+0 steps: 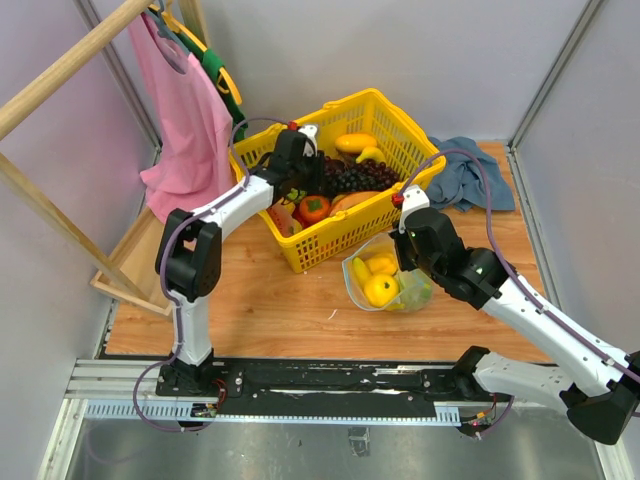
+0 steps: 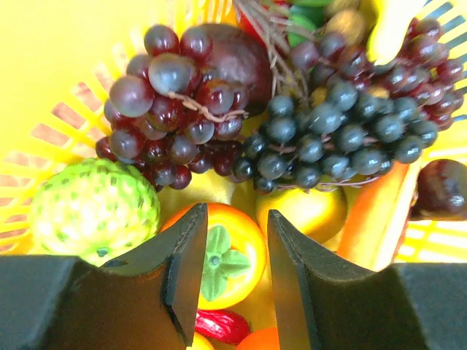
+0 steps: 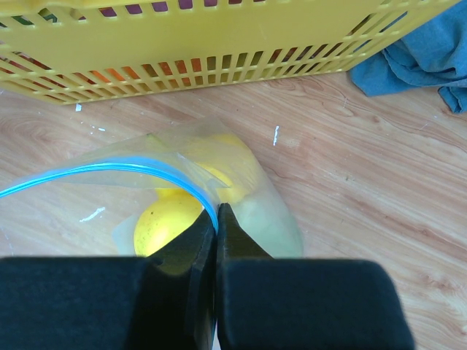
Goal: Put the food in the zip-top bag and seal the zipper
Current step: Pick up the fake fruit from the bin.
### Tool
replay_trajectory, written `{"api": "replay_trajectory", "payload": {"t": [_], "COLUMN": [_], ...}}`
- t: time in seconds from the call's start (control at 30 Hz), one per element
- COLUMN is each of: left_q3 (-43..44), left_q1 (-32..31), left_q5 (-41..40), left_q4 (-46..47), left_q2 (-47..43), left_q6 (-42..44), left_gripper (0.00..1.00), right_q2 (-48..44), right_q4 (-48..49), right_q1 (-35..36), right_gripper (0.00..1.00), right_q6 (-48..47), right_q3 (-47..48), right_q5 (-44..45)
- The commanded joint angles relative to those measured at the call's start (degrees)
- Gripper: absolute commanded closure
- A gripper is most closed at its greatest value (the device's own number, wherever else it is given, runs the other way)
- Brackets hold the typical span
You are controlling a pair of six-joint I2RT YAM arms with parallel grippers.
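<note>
The clear zip-top bag (image 1: 385, 280) lies on the wooden table in front of the yellow basket, with yellow fruits (image 1: 380, 289) and a pale green one inside. My right gripper (image 3: 217, 211) is shut on the bag's blue zipper strip (image 3: 109, 169) and holds the mouth up. My left gripper (image 2: 233, 240) is open inside the basket, its jaws above an orange persimmon (image 2: 226, 259) with a green leaf cap. A bumpy green fruit (image 2: 91, 208) lies just left of it, a yellow fruit (image 2: 306, 211) to the right.
The yellow lattice basket (image 1: 300, 250) holds dark grape bunches (image 2: 328, 138), a banana (image 1: 357, 142), a carrot and a small red piece. A blue cloth (image 1: 470, 175) lies at the back right. A wooden rack with a pink garment (image 1: 190, 120) stands at the left.
</note>
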Motion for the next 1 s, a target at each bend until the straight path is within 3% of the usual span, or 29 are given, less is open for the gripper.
{"api": "replay_trajectory", "payload": {"t": [0.0,0.07,0.13,0.2,0.3,0.5,0.97], "left_q3": [-1.43,-2.01,-1.13,-0.94,-2.14,-1.31,6.61], "left_q1": [0.00,-0.04,0.00,-0.11,-0.17,-1.10,-1.40], "left_q5": [-1.59,-1.95,-2.31,-2.70,-3.85,-4.45,-8.47], "left_q4": [0.35,0.04,-3.06,-6.25,-8.78,-10.21,-15.32], "left_q2": [-4.04,-4.86,-4.23,-3.50,-3.03,0.15,12.59], "left_q6": [-0.77,-1.08,-1.61,-2.36,-3.10,-2.61,-3.19], "left_gripper": [0.57,0.48,0.29,0.17,0.09,0.03,0.03], "right_q2": [-0.92,-0.92,-1.05,-1.24,-1.42,-0.56,-0.72], "right_q4": [0.56,0.54,0.54,0.51,0.54,0.99,1.33], "right_q1": [-0.83,-0.83,-0.81,-0.84,-0.83,-0.83,-0.82], "right_gripper": [0.99,0.99,0.99,0.99,0.99,0.99,0.99], "right_q6": [0.83,0.72,0.71,0.75,0.89,1.02,1.01], "right_q3": [-0.09,-0.01,-0.02,-0.07,-0.35,-0.51,-1.02], "right_q5": [-0.32,-0.38,-0.40,-0.28,0.00,-0.67,-0.56]}}
